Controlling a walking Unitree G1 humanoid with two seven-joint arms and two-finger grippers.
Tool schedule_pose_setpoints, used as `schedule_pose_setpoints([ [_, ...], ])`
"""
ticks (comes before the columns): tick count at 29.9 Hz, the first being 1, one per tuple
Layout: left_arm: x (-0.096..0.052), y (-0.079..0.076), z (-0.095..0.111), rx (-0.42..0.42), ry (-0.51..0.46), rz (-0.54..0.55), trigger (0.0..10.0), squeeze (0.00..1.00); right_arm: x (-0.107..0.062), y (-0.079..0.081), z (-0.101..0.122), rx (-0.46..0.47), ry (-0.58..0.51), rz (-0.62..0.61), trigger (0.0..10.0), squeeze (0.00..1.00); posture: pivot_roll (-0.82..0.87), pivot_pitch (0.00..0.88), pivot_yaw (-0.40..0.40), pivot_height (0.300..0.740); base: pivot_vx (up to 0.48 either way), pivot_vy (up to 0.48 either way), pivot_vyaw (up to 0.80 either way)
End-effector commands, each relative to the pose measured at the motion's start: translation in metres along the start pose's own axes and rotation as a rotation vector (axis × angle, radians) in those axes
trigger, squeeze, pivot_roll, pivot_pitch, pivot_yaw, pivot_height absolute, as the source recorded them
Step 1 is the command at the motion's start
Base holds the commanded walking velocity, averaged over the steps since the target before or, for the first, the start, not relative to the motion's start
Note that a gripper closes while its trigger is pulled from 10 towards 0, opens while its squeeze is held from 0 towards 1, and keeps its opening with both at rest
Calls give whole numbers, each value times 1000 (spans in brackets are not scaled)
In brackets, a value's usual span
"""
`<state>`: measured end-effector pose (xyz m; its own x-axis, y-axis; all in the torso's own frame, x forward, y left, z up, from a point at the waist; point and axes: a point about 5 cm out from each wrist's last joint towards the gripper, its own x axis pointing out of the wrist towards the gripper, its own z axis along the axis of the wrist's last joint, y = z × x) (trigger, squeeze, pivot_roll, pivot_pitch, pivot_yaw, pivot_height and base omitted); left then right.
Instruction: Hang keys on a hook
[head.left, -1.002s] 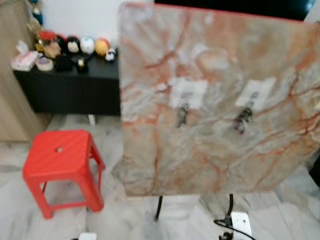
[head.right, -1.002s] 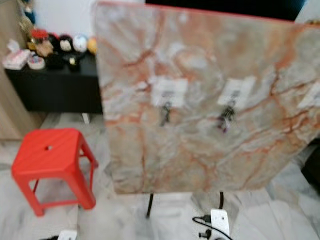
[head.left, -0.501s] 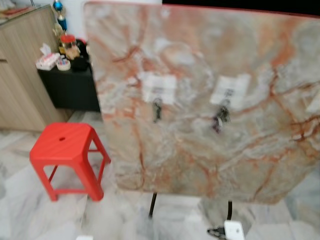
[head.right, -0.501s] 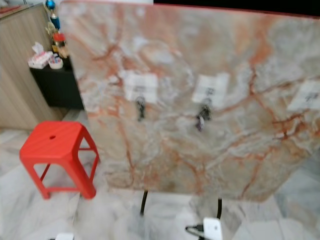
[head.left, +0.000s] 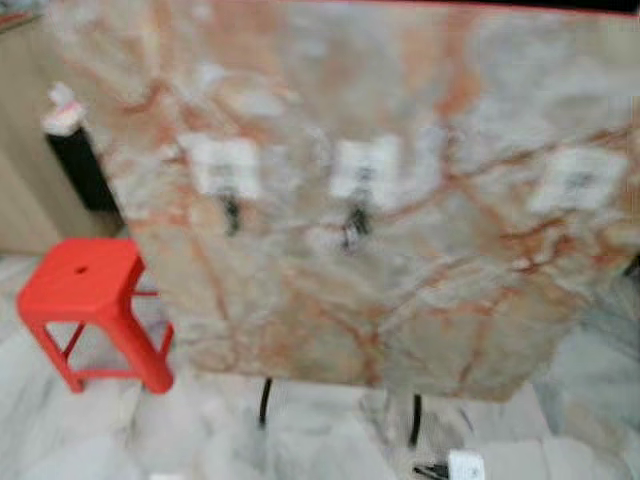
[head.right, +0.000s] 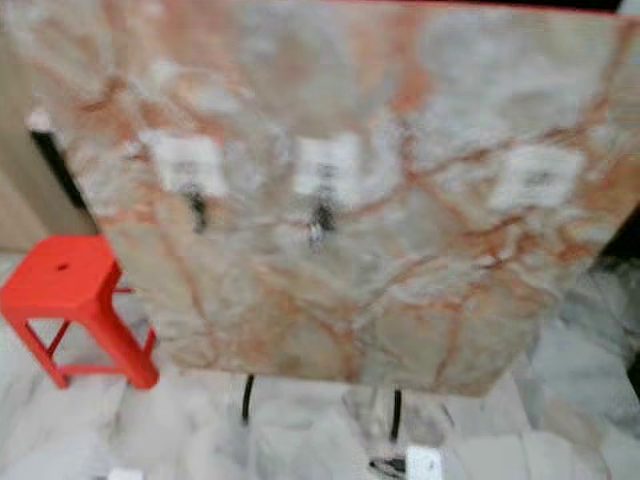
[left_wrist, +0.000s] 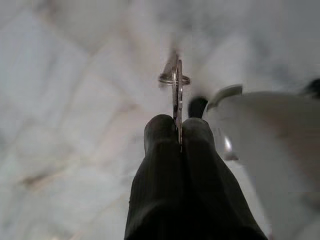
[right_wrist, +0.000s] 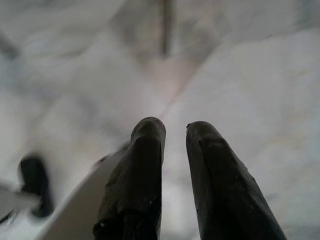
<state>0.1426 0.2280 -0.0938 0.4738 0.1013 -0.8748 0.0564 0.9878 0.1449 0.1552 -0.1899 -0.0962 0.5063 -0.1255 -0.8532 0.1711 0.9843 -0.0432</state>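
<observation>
In the left wrist view my left gripper (left_wrist: 178, 131) is shut on a flat metal key (left_wrist: 177, 100) whose ring sticks out past the fingertips, above pale marble floor. An upright marble board (head.left: 400, 300) on thin black legs stands ahead in the blurred eye views. It carries three white hook plates. A dark bunch of keys hangs under the left plate (head.left: 225, 166) and another under the middle plate (head.left: 365, 170). Nothing can be made out hanging under the right plate (head.left: 578, 182). My right gripper (right_wrist: 175, 131) points at the floor, its fingers a little apart with nothing between them.
A red plastic stool (head.left: 85, 292) stands on the marble floor left of the board. A white part of my own arm with a black cable (head.left: 462, 466) shows in front of the floor by the board's right leg. A wooden cabinet and a black shelf (head.left: 75, 165) sit behind the board's left edge.
The camera has swung to the right and closer: board and stool slid left in the picture, and the third hook plate has come fully into view. The picture is more blurred.
</observation>
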Motion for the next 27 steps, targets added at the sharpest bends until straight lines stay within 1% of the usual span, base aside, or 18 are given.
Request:
schedule_pose_setpoints([
  [1, -1, 9, -1, 37, 13, 15, 10000, 0, 0, 14, 1, 14, 0, 34, 10000, 0, 19, 25, -31, 740, 0, -371, 0],
  [2, 0, 10, 6, 44, -2, 18, 10000, 0, 1, 15, 4, 21, -6, 33, 10000, 0, 17, 34, -39, 740, 0, -371, 0],
  [6, 1, 10, 17, 48, -30, 17, 10000, 0, 2, 14, 10, 11, -12, 35, 10000, 0, 26, 4, -47, 740, 0, -371, 0],
  [10, 3, 4, 21, 40, -36, 7, 10000, 0, 2, 13, 14, -2, -15, 36, 10000, 0, 31, 0, -54, 740, 0, -371, 0],
  [12, 3, -2, 21, 41, -32, -6, 10000, 0, 3, 13, 16, -5, -19, 32, 10000, 0, 34, 0, -48, 740, 0, -371, 0],
  [17, 4, -6, 23, 30, -41, -9, 10000, 0, 3, 14, 18, -10, -32, 40, 10000, 0, 36, 0, -57, 740, 0, -373, 0],
  [20, 4, -10, 18, 35, -34, -17, 10000, 0, 2, 9, 9, -27, -11, 25, 10000, 0, 16, 0, -63, 740, 0, -396, 0],
  [27, 4, -17, 19, 23, -41, -24, 10000, 0, -2, 4, -12, -30, 30, 14, 10000, 0, 21, 0, -71, 740, 0, -395, 0],
])
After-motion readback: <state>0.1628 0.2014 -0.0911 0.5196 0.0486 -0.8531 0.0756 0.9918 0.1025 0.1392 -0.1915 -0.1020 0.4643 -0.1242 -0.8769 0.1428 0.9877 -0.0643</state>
